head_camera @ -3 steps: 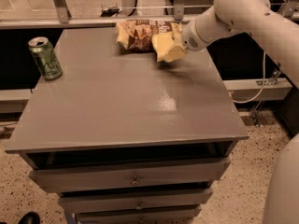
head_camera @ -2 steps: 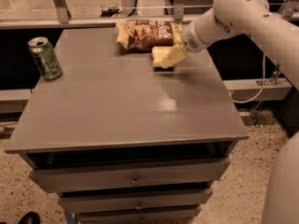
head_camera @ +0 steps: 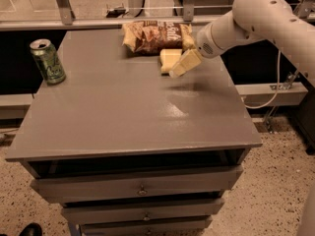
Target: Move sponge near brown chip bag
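Sponge (head_camera: 169, 59) is lying flat on the worktop (head_camera: 123, 112) now, down from its tilted carry a sec ago, sitting just in front of the brown chip bag (head_camera: 155, 36). Claw (head_camera: 179, 69) is hanging at its right edge; spread wide open.
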Motion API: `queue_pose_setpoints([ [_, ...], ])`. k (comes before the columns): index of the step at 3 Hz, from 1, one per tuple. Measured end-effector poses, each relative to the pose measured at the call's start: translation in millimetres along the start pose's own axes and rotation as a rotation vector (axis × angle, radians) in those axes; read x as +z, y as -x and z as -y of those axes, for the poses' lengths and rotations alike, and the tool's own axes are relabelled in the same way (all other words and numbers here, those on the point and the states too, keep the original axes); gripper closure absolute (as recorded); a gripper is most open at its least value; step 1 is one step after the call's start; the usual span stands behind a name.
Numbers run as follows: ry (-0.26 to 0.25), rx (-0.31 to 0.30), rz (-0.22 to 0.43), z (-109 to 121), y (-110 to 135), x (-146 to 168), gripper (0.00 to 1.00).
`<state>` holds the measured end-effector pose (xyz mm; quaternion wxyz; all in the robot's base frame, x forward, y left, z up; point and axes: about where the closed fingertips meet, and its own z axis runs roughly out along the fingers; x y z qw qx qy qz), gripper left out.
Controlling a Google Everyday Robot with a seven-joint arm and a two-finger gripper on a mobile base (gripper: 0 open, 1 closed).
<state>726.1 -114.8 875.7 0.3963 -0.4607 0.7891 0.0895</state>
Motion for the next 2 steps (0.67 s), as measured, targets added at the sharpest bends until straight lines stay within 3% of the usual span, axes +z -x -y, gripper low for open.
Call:
queue_pose_setpoints([
  [1,0.035,-0.024,0.149,-24.0,12.2,-47.9,0.00],
  [2,0.038,-0.019,0.341,-35.0,3.9,-124.4,0.00],
])
